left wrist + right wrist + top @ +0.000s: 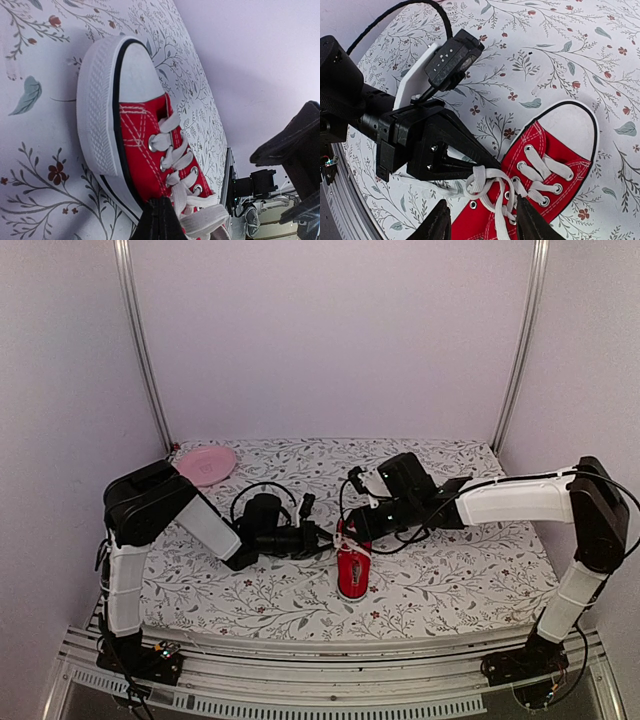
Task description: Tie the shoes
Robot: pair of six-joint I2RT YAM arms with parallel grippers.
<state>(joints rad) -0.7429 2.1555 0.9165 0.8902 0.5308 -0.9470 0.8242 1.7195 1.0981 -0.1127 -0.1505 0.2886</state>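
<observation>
Pinches a lace loop [479, 176] of the red sneaker [352, 572] with the left gripper [489, 167], fingers [462, 147] pressed together to a point on it. Holds the right gripper [482, 222] just above the eyelets, fingers [439, 226] spread wide, gripping nothing, straddling the loose laces. Finds the sneaker mid-table [450, 570], sole down, toe toward the far edge, between both arms. Looks like loop-forming, with no knot yet. To do it well: hold the left pinch firm and taut leftward, lower the right fingers around the other strand only, close fully before pulling, and avoid dragging the sneaker sideways.
</observation>
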